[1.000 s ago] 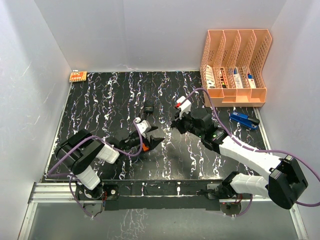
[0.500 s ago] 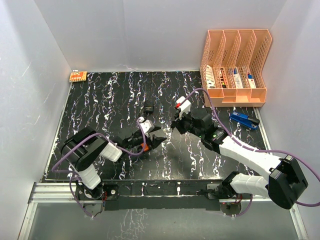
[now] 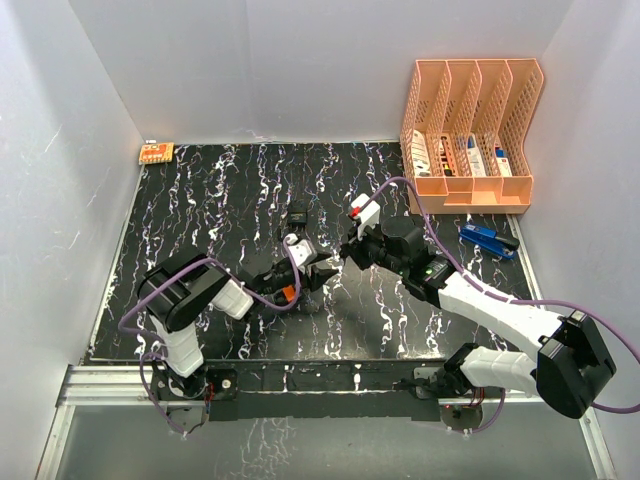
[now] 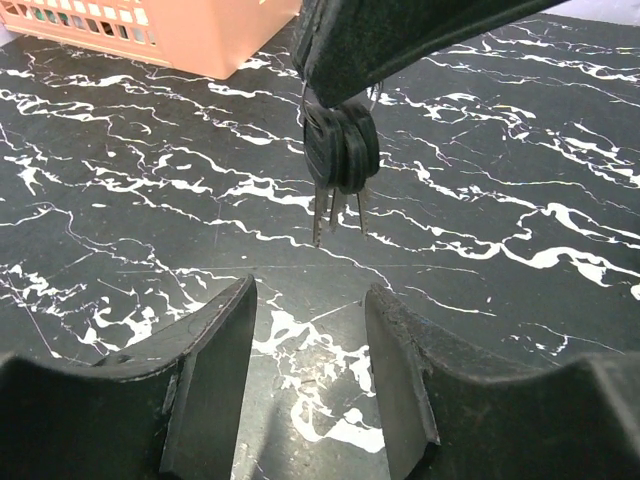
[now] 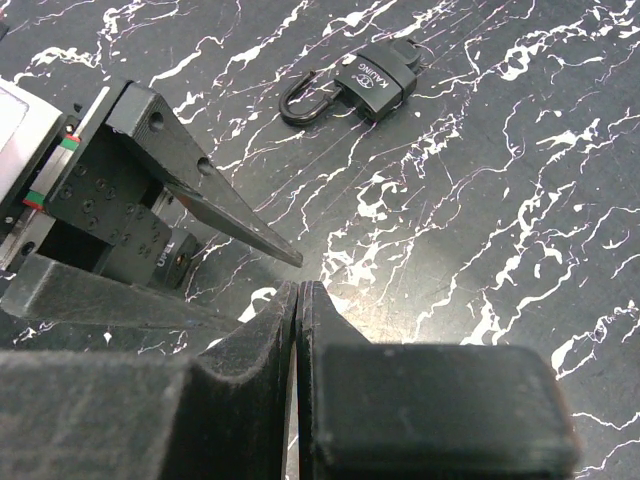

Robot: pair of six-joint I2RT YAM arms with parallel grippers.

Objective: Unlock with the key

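Observation:
A black padlock (image 3: 298, 214) lies on the black marbled table with its shackle open; it shows in the right wrist view (image 5: 375, 83) too. My right gripper (image 3: 347, 252) is shut on a bunch of black-headed keys (image 4: 340, 150), which hang blades down above the table. In the right wrist view its jaws (image 5: 297, 290) are pressed together and the keys are hidden. My left gripper (image 3: 318, 275) is open and empty, just left of the right gripper. In the left wrist view its fingertips (image 4: 308, 300) point at the keys from a short way below. Both left fingers show in the right wrist view.
An orange file organizer (image 3: 470, 130) with small items stands at the back right, also in the left wrist view (image 4: 170, 30). A blue tool (image 3: 487, 238) lies in front of it. A small orange item (image 3: 156, 153) lies at the back left corner.
My left gripper has moved right, towards the right gripper and the hanging keys. The right arm and the padlock have stayed put.

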